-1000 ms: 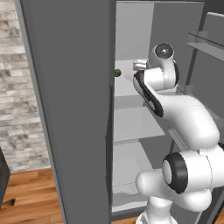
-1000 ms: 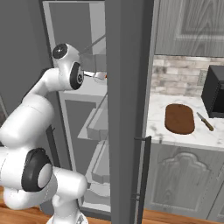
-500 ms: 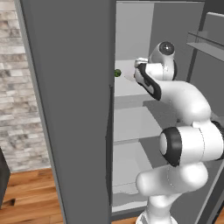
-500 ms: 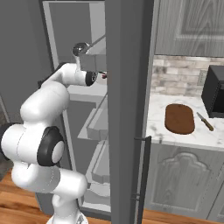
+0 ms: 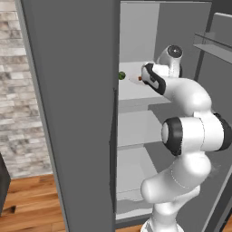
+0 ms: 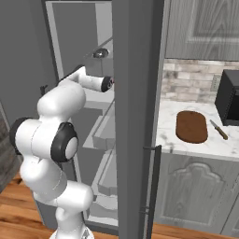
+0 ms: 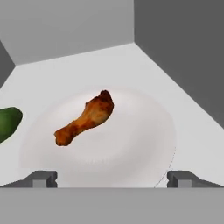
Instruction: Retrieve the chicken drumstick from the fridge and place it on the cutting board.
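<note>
- In the hand view the fingers (image 7: 43, 178) are spread wide at the bottom corners, released, with nothing between them.
- Above them, at the frame's centre, the chicken drumstick (image 7: 85, 117) is seen lying on a white plate (image 7: 144, 140) on a fridge (image 5: 72, 113) shelf.
- A green item (image 7: 8, 122) is seen at the left edge.
- The cutting board (image 6: 191, 126) is seen on the tabletop (image 6: 166, 135), right of centre in the right base view.
</note>
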Controlling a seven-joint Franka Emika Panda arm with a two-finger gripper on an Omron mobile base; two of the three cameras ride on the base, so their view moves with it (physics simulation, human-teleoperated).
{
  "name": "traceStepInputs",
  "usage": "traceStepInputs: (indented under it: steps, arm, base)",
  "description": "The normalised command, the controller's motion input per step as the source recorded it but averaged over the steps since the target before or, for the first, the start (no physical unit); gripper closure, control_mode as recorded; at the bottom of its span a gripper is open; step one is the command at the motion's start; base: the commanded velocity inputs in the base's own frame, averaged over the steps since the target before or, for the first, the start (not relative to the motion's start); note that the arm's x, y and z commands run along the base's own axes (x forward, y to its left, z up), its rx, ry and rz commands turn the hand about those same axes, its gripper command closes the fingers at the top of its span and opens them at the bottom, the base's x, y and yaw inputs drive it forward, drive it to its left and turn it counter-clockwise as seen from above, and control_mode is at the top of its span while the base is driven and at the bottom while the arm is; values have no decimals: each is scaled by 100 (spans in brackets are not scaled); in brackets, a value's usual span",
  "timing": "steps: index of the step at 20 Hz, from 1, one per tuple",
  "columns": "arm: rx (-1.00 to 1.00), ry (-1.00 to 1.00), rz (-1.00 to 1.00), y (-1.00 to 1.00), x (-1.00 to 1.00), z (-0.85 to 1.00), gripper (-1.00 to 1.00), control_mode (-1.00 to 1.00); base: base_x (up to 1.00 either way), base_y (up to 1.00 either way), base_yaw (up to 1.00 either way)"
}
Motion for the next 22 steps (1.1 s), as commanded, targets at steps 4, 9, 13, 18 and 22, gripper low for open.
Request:
traceStepInputs:
  steps: [4, 9, 13, 18, 22]
  arm:
    - [0, 1, 0, 0, 43, -1, -100, -100]
    - [0, 0, 0, 0, 40, 0, -100, -100]
    - [0, 4, 0, 0, 35, -3, -100, -100]
    - [0, 6, 0, 0, 33, -11, -100, -100]
    - [0, 11, 0, 0, 35, -21, -100, -100]
  base:
    - [0, 0, 0]
    - [0, 0, 0]
    - [0, 0, 0]
    - [0, 0, 0]
    - [0, 0, 0]
